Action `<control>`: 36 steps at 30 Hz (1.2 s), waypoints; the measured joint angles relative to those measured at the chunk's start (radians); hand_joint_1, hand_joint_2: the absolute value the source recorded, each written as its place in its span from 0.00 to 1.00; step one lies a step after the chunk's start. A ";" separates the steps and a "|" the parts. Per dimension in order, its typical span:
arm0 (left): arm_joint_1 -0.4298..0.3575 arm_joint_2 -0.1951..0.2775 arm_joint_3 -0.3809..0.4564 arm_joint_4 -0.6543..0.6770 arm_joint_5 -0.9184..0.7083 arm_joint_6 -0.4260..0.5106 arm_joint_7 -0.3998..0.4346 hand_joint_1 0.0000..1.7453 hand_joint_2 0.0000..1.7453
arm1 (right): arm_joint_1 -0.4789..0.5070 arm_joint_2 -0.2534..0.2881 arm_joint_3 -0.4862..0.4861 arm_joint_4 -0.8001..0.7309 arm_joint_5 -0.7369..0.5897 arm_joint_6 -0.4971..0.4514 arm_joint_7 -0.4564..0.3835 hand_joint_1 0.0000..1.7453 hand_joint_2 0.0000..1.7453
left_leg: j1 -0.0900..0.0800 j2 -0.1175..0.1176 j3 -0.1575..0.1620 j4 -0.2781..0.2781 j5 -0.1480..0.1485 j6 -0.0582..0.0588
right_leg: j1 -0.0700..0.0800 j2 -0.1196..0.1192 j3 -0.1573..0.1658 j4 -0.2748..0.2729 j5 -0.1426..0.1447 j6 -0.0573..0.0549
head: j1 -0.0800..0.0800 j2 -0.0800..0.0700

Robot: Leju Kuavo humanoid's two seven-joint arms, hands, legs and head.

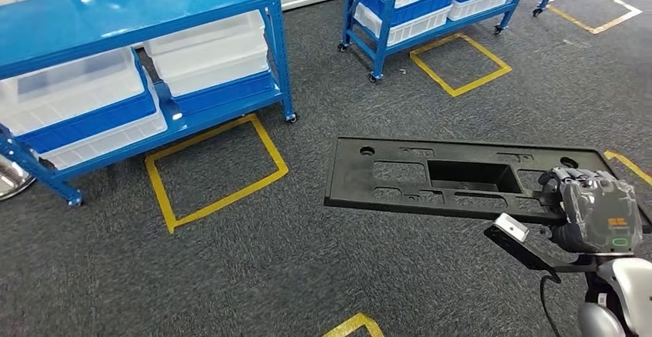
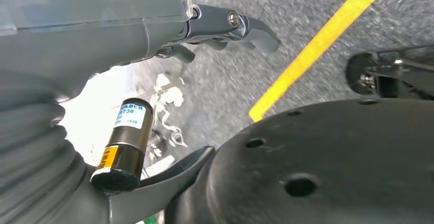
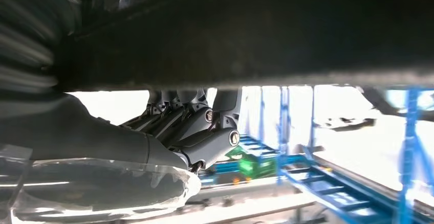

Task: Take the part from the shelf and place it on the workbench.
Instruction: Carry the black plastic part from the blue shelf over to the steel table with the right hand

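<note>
**One hand carrying a long black panel across the floor**

One hand is doing the work from where I stand: the right hand (image 1: 592, 210), at the lower right of the head view, is wrapped around the near right end of the part (image 1: 461, 177), a long, flat black plastic panel with rectangular cutouts and a deeper recess near its middle. The panel hangs level in the air over the grey carpet (image 1: 307, 275), reaching out to the left of the hand with nothing under its far end. In the right wrist view the fingers (image 3: 194, 121) curl up against the panel's dark underside, so the hold looks like a clamp on the edge.

Judging by the thin ribbed walls, the panel is probably light and fairly stiff, but held at one end it will want to tip and twist. A hold nearer the middle recess, or a second hand under the free end, would steady it. Smooth plastic may slip in the fingers.

The left hand (image 2: 215, 29) hangs over the carpet and a yellow floor line (image 2: 317, 45), holding nothing; its fingers look open and nearly straight, though the angle is poor and I cannot tell for sure.

Blue shelves (image 1: 154, 52) with white bins (image 1: 207, 52) stand at the upper left.
</note>
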 joint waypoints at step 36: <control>-0.002 0.005 0.001 0.005 0.009 -0.002 0.004 0.00 1.00 | 0.125 0.020 -0.161 -0.055 -0.048 -0.024 -0.011 1.00 1.00 | -0.002 0.054 0.024 -0.036 0.007 0.024 | -0.001 0.006 -0.008 0.007 0.000 0.015 | 0.006 0.000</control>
